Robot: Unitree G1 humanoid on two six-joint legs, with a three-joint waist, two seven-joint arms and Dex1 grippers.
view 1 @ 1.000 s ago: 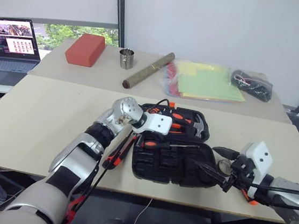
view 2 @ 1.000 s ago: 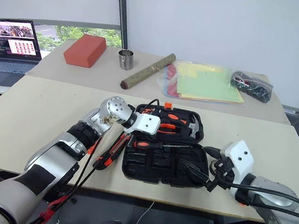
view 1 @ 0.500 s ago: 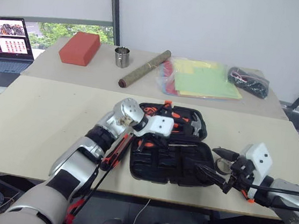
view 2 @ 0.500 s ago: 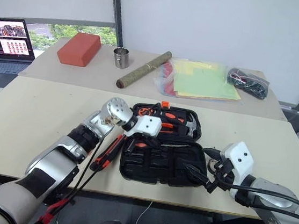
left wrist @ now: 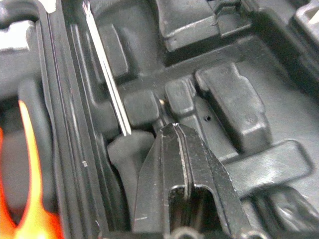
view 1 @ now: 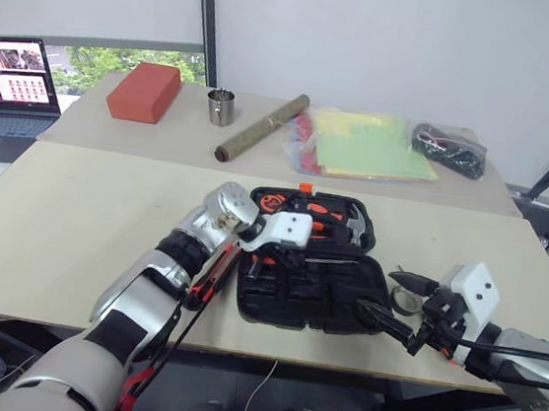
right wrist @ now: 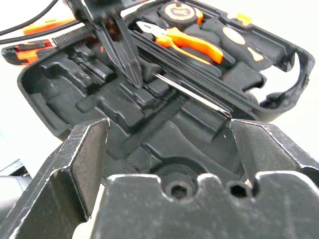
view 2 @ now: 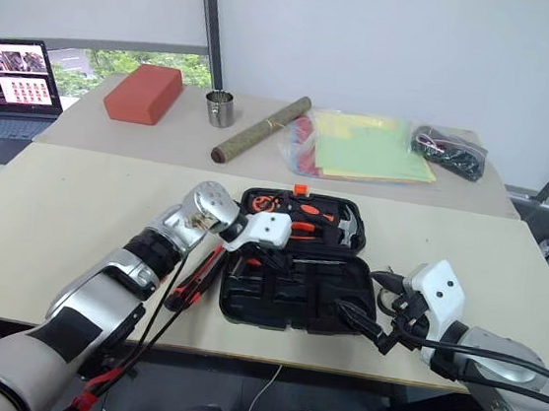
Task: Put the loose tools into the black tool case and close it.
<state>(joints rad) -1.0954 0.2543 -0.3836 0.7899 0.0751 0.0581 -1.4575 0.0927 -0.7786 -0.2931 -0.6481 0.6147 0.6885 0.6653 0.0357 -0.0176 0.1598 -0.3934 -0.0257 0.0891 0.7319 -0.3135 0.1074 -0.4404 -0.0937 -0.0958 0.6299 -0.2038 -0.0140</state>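
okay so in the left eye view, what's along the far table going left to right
Laptop → red block → metal cup → rolled brown tube → plastic bag of coloured paper → black bag of cables.

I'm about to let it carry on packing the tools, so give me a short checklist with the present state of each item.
1. Black tool case open, lying flat: ok.
2. Left gripper shut and holding nothing, tips over the case's moulded slots: ok.
3. Right gripper open, empty, at the case's near right corner: ok.
4. Screwdriver lying in the case: ok.
5. All loose tools packed: not ok, utility knife on the table left of the case.
6. Lid closed: not ok.
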